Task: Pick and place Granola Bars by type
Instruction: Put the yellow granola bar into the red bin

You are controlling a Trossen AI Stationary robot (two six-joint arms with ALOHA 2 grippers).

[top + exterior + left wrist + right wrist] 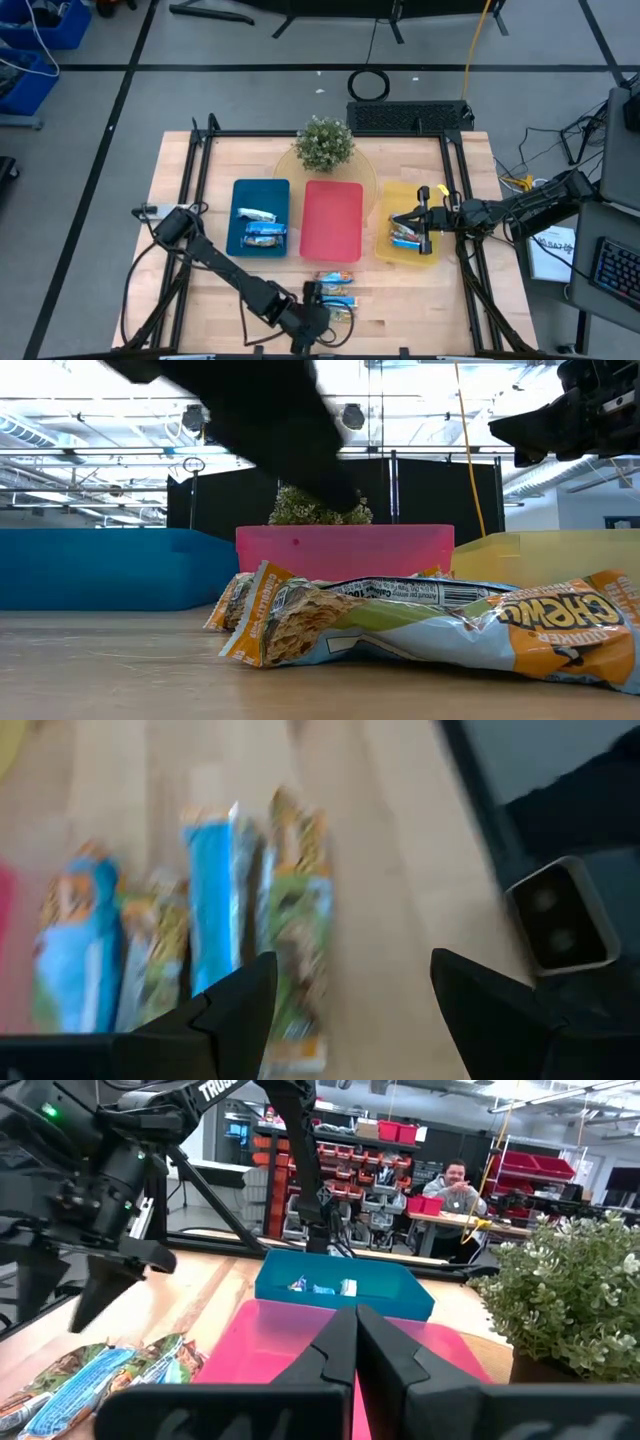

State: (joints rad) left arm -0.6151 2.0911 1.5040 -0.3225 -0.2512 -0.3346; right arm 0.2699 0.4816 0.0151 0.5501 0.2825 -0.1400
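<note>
My left arm reaches from nine o'clock down toward six o'clock of the table (180, 300), bent low, and my left gripper (350, 1010) hangs spread wide and empty just over the loose Granola Bars (337, 291) lying on the wood at six o'clock, below the red tray (332, 220). My right arm stretches in from three o'clock; my right gripper (355, 1342) is pinched closed with nothing in it, above the yellow tray (432, 255), where more bars (405, 238) lie. Three bars rest in the blue tray (240, 215) at nine o'clock of the red one.
</note>
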